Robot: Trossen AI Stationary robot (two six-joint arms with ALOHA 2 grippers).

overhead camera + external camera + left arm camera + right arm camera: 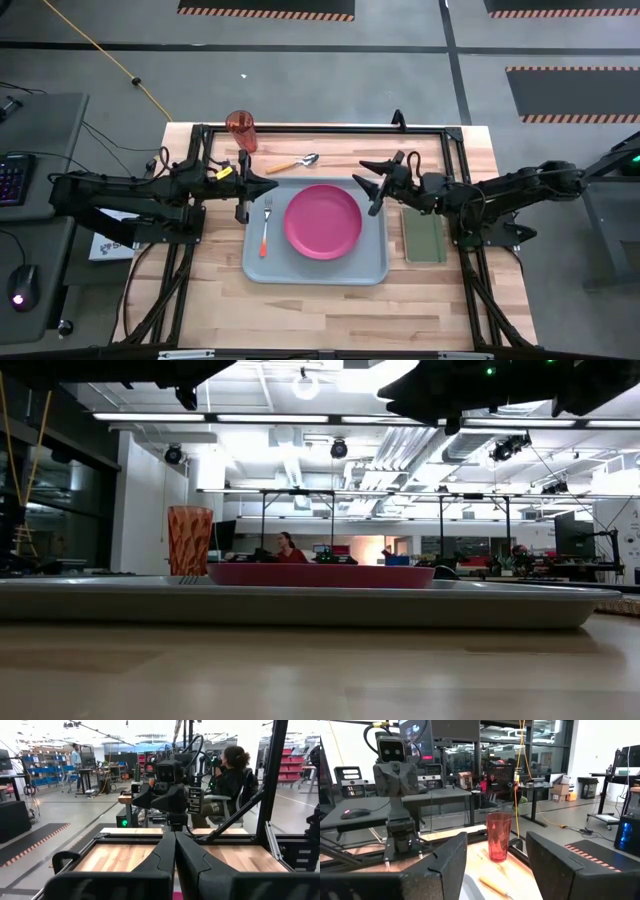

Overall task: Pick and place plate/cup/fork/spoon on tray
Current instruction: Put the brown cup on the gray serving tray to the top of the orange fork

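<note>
The pink plate [323, 221] lies in the middle of the blue-grey tray [315, 268]. A fork with an orange handle [265, 228] lies on the tray left of the plate. A spoon with an orange handle [293, 163] lies on the table beyond the tray's far edge. The red-orange cup [241, 131] stands upright at the table's far left, and shows in the right wrist view [498, 836]. My left gripper [272, 185] is shut and empty over the tray's far left corner. My right gripper [367, 186] is open and empty over the tray's far right corner.
A dark-green pad [424, 236] lies flat on the table right of the tray. A black frame [330, 128] runs along the table's far edge and sides. Bare wood shows near the front edge. A person sits beyond the table in the left wrist view [230, 775].
</note>
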